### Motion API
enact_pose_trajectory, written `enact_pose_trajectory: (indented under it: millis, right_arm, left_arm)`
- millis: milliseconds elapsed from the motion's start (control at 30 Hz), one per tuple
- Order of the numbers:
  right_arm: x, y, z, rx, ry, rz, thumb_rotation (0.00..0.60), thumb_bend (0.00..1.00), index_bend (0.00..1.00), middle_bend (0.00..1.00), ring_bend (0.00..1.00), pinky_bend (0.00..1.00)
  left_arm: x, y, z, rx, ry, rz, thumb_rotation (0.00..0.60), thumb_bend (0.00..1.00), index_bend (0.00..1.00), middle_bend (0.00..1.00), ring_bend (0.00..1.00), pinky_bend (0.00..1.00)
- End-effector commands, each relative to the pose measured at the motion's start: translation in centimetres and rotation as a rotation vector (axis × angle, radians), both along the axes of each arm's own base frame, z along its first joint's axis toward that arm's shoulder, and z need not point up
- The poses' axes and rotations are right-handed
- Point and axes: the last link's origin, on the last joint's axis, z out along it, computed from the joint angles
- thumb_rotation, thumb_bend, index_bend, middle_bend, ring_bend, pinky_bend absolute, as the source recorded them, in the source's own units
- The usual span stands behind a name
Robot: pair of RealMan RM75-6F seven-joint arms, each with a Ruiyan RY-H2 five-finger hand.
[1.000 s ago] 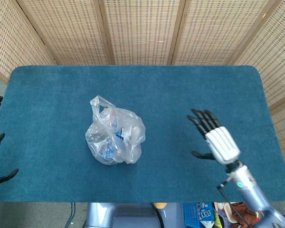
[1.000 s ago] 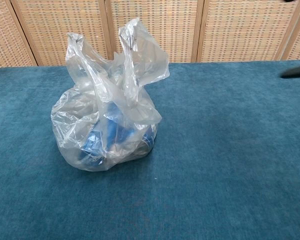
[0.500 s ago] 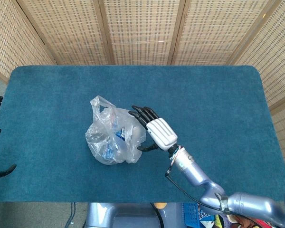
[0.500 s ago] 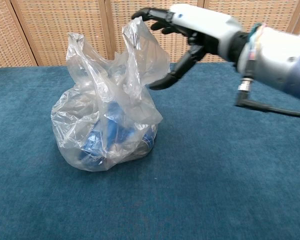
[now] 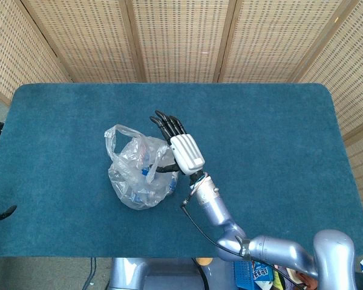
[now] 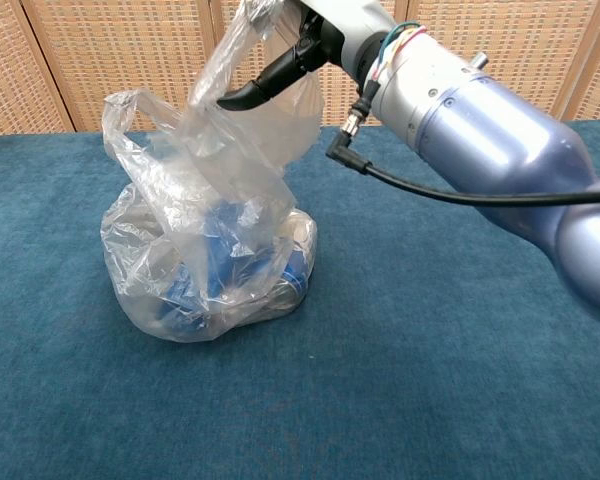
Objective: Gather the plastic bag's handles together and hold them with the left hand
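Note:
A clear plastic bag [image 5: 135, 181] with blue packets inside sits on the blue table [image 5: 260, 121], left of centre. My right hand [image 5: 184, 151] is at the bag's right handle [image 6: 242, 120]. Its fingers [image 5: 164, 125] reach straight out over the bag, and its thumb [image 6: 265, 85] is hooked under the handle, lifting the plastic up and towards the other handle [image 6: 128, 120]. The thumb stays apart from the fingers, so nothing is pinched. Only the tips of my left hand [image 5: 1, 213] show at the table's left front edge, spread and holding nothing, far from the bag.
Wicker screens [image 5: 181, 36] stand behind the table's far edge. My right forearm [image 6: 480, 130] crosses the upper right of the chest view, with a black cable [image 6: 450, 195] hanging below it. Bare blue cloth [image 6: 430, 350] lies to the right of the bag.
My right hand swept in from the right, reached the bag and hooked its thumb under the right handle, raising it and pushing it left. My left hand slid further off the left edge.

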Motion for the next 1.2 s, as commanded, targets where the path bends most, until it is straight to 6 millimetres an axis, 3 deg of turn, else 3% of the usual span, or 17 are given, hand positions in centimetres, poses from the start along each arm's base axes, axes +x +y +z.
enact_pose_trajectory:
  millis: [33, 367, 667, 733, 800, 900, 1067, 1200]
  right_arm:
    - [0.3, -0.2, 0.0, -0.002, -0.009, -0.015, 0.600, 0.00, 0.00, 0.00, 0.00, 0.00]
    - [0.2, -1.6, 2.2, -0.065, -0.064, -0.058, 0.600, 0.00, 0.00, 0.00, 0.00, 0.00]
    - [0.3, -1.8, 2.4, -0.083, -0.156, -0.082, 0.600, 0.02, 0.00, 0.00, 0.00, 0.00]
    - [0.4, -1.7, 2.5, -0.088, -0.182, -0.082, 0.600, 0.14, 0.00, 0.00, 0.00, 0.00]
    - [0.4, -1.7, 2.8, -0.103, -0.220, -0.078, 0.600, 0.39, 0.00, 0.00, 0.00, 0.00]
    - [0.4, -1.6, 3.0, -0.122, -0.239, -0.064, 0.600, 0.59, 0.00, 0.02, 0.00, 0.00]
    - [0.0, -1.2, 3.5, -0.151, -0.220, -0.030, 0.600, 0.70, 0.00, 0.04, 0.00, 0.00]
    - [-1.2, -0.8, 3.9, -0.162, -0.172, -0.007, 0.600, 0.71, 0.00, 0.05, 0.00, 0.00]
  left_arm:
    - [-0.1, 0.1, 0.0, -0.003, -0.001, 0.003, 0.600, 0.15, 0.00, 0.00, 0.00, 0.00]
    - [0.0, 0.2, -0.1, -0.009, 0.003, 0.001, 0.600, 0.15, 0.00, 0.00, 0.00, 0.00]
    - [0.0, 0.2, -0.3, -0.010, 0.007, 0.004, 0.600, 0.15, 0.00, 0.00, 0.00, 0.00]
    - [0.0, 0.2, -0.3, -0.012, 0.008, 0.005, 0.600, 0.15, 0.00, 0.00, 0.00, 0.00]
    - [0.0, 0.3, -0.3, -0.012, 0.009, 0.007, 0.600, 0.15, 0.00, 0.00, 0.00, 0.00]
    - [-0.1, 0.3, -0.4, -0.012, 0.008, 0.008, 0.600, 0.15, 0.00, 0.00, 0.00, 0.00]
    - [-0.2, 0.5, -0.6, -0.024, 0.005, 0.011, 0.600, 0.15, 0.00, 0.00, 0.00, 0.00]
    - [-0.1, 1.0, -0.9, -0.040, -0.016, 0.005, 0.600, 0.15, 0.00, 0.00, 0.00, 0.00]
